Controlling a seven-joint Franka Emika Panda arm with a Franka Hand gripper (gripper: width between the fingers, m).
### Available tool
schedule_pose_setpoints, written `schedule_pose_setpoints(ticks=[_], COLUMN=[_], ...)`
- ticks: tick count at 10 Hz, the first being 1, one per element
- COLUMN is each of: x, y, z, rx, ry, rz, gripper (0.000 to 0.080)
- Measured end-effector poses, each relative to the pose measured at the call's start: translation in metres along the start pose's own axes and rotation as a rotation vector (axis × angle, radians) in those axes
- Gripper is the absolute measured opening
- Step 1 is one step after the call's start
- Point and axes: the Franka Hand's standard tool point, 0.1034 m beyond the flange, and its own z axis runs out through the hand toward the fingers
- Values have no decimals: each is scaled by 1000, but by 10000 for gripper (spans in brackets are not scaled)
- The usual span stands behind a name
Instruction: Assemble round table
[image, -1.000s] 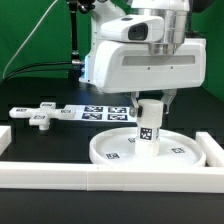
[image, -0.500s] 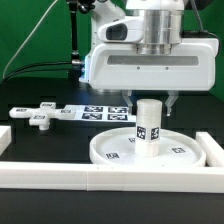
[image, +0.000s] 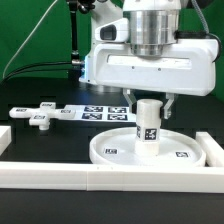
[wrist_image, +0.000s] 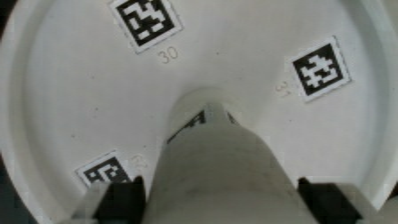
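Note:
The large round rimmed disc (image: 118, 148) lies on the black table, close behind the front rail. The short thick cylinder leg (image: 148, 122) stands upright at the disc's middle, with a tag facing the camera. My gripper (image: 149, 103) hangs straight above it, one finger on each side of the leg's top. In the wrist view the leg (wrist_image: 222, 165) fills the space between the two dark fingertips (wrist_image: 118, 200), which press on its sides, with the disc (wrist_image: 107, 110) and its tags beyond. The small cross-shaped foot (image: 40, 118) lies at the exterior view's left.
The marker board (image: 90, 113) lies behind the disc. Long white border rails run along the front (image: 100, 178) and at the exterior view's right (image: 214, 150). A short rail end (image: 4, 132) sits at the exterior view's left edge.
My wrist has turned about the upright leg, from a skewed pose past square-on to skewed the other way. The disc's tags have shifted a little. The leg stays at the disc's middle.

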Motion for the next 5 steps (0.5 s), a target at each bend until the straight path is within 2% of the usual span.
schedule_pose_setpoints(ticks=[3,4,5], x=[0,1,1], y=[0,2,2], z=[0,0,0], rx=[11,35,46], ry=[-8,-28,-40], rz=[187,352,454], gripper=[409,409,409])
